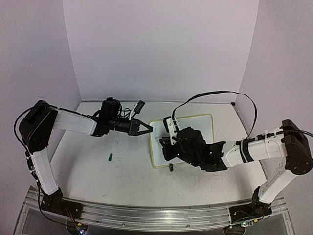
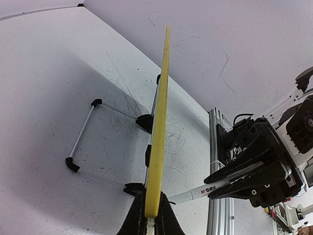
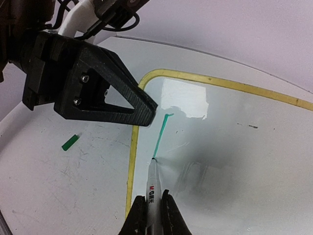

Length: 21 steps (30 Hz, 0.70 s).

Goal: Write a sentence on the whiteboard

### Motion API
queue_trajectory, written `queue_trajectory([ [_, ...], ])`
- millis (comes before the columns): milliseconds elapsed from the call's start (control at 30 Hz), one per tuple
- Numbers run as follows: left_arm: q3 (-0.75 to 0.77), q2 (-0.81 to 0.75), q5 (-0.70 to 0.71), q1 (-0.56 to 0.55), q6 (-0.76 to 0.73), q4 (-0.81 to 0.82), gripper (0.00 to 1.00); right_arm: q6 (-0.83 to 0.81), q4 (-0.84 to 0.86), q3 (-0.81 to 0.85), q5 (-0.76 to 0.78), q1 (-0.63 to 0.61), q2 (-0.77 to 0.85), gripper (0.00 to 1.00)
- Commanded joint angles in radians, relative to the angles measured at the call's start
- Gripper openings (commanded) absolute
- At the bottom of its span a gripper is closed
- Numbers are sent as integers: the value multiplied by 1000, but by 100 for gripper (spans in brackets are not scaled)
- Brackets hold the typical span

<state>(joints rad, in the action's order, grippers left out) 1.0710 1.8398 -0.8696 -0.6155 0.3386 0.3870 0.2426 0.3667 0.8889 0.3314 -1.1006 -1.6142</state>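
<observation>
One whiteboard (image 1: 200,128): you see it mid-frame in the top view, on the table (image 1: 98,176), lower edge under the right arm.
Green stroke (image 3: 161,134): short slanted line near the board's upper-left corner, right wrist view.
Marker (image 3: 152,181): its tip meets the stroke's lower end.
Right gripper (image 3: 151,215): your pincer is clamped shut around the marker's barrel.
Left gripper (image 2: 149,220): closed tight on the board's yellow left edge.
Green cap (image 1: 110,157): on the table, left of the board, apart from it.
</observation>
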Motion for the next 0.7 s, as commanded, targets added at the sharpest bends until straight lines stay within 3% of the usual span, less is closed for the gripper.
queue_trajectory([
  [0, -5, -22, -24, -14, -3, 23, 0, 23, 5, 0, 33, -7, -4, 0],
  [667, -6, -22, -21, -14, -7, 23, 0, 93, -31, -34, 153, -7, 40, 0],
])
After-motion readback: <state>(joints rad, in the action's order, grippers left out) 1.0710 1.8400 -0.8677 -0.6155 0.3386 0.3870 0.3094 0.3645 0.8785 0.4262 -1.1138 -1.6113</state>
